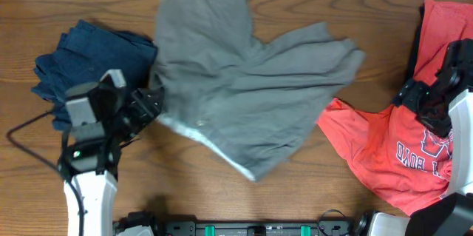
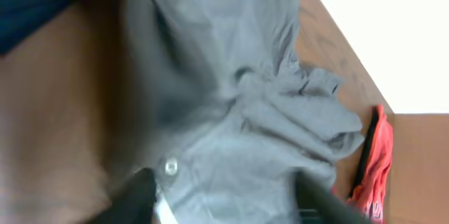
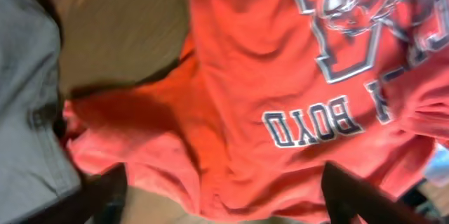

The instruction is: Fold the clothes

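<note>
A grey pair of shorts [image 1: 244,88] lies spread and crumpled across the middle of the wooden table; its button and waistband show in the left wrist view [image 2: 238,133]. My left gripper [image 1: 151,103] is open at the shorts' left edge, its fingers [image 2: 228,199] on either side of the waistband. A red printed T-shirt [image 1: 392,154] lies crumpled at the right, and fills the right wrist view [image 3: 280,76]. My right gripper [image 1: 421,106] is open well above the shirt, fingers [image 3: 221,196] spread wide over its hem.
A dark blue folded garment [image 1: 89,62] lies at the left, behind my left arm. The table [image 1: 185,177] is bare wood along the front edge between the arms. Cables run by the left arm base.
</note>
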`<control>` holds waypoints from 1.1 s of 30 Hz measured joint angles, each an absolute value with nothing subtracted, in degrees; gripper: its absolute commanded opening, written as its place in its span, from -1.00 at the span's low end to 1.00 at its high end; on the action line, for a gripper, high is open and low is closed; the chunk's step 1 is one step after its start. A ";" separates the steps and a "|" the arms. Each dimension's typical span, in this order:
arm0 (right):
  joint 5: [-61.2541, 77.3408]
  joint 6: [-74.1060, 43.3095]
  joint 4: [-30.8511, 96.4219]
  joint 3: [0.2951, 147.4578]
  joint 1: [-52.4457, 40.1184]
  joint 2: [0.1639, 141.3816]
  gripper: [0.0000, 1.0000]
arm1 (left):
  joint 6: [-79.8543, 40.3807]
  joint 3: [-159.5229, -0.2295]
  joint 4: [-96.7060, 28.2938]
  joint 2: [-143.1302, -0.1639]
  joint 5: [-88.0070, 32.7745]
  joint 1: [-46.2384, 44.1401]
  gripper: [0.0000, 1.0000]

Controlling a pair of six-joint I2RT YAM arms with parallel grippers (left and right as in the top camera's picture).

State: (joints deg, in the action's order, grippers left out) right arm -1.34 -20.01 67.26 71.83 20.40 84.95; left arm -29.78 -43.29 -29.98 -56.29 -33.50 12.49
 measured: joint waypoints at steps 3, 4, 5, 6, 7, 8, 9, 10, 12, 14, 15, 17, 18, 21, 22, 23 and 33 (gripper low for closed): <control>0.49 -18.96 65.41 69.73 20.40 84.97 -0.98 | -29.56 -43.31 -36.29 -56.05 -33.71 12.08 0.96; 1.13 -18.76 64.53 68.79 20.40 84.97 -0.98 | -29.47 -43.31 -38.28 -56.27 -33.71 11.55 0.96; 1.85 -18.65 63.61 67.75 20.40 84.97 -0.98 | -29.45 -43.31 -40.03 -56.49 -33.71 10.72 0.96; 2.90 -18.48 62.37 66.35 20.40 84.97 -0.98 | -29.47 -43.31 -41.52 -56.71 -33.71 9.43 0.96; 4.34 -18.04 60.95 64.79 20.40 84.99 -0.98 | -29.47 -43.31 -42.26 -56.99 -33.76 8.01 0.96; 6.15 -17.28 59.46 63.16 20.36 85.01 -0.98 | -29.45 -43.31 -42.61 -57.28 -33.78 6.63 0.96; 7.73 -16.73 58.35 61.89 20.32 85.06 -0.98 | -29.45 -43.31 -42.68 -57.56 -33.78 5.02 0.96; 10.22 -15.75 56.88 60.23 20.23 85.14 -0.98 | -29.45 -43.31 -42.68 -57.98 -33.85 3.11 0.96; 15.92 -13.23 53.74 56.62 19.51 85.58 -0.98 | -29.39 -43.24 -42.52 -58.85 -33.95 -0.60 1.00; 20.01 -11.60 50.61 53.34 18.17 86.13 -0.97 | -29.28 -43.16 -41.43 -60.12 -34.00 -4.82 0.98; 21.52 -11.07 49.15 51.86 17.37 86.43 -0.95 | -29.23 -43.09 -40.32 -61.06 -33.98 -7.25 0.97; 23.66 -10.17 46.19 49.12 15.66 87.18 -0.94 | -29.04 -43.05 -38.09 -63.02 -34.06 -11.57 0.97; 24.40 -9.91 44.75 48.01 14.90 87.53 -0.93 | -28.99 -43.03 -36.95 -64.10 -34.11 -13.61 0.97; 25.76 -9.39 41.04 45.19 12.91 88.20 -0.90 | -29.12 -42.98 -34.15 -67.53 -34.13 -19.38 0.98; 26.02 -9.30 39.94 44.36 12.43 88.38 -0.90 | -29.56 -42.98 -33.12 -68.86 -34.15 -21.15 0.98; 25.87 -9.30 39.05 43.68 12.05 88.49 -0.90 | -30.00 -42.98 -31.79 -70.48 -34.13 -23.18 0.99; 19.53 -10.59 37.89 42.85 11.86 92.60 -0.65 | -33.45 -42.83 -15.81 -86.41 -34.15 -36.88 0.95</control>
State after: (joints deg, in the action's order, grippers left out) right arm 19.53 -10.59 37.89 42.85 11.86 92.60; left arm -33.45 -42.83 -15.81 -86.41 -34.15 -36.88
